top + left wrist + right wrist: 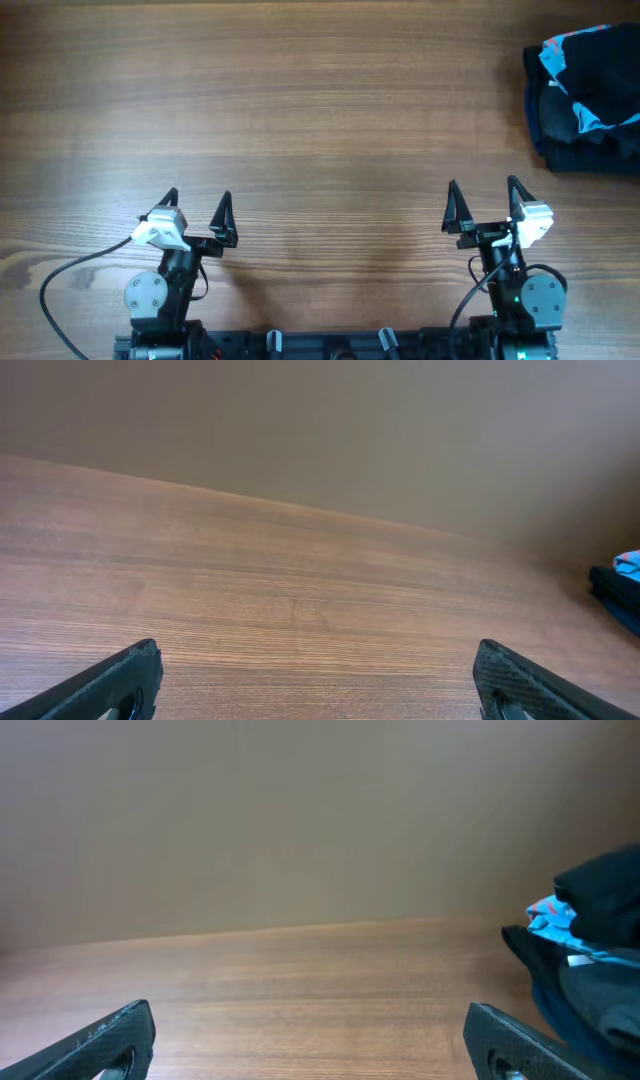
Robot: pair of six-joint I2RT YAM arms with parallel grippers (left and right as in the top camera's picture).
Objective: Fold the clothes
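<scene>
Tabletop (300,100): one clothes pile (590,130); left claw (197,203), right claw (483,190).

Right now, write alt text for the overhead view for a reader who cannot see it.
A heap of dark clothes with a light-blue garment showing through lies at the far right edge of a wooden table. At the near edge, the left end effector and right end effector both sit open, holding nothing, well apart from the heap.
</scene>
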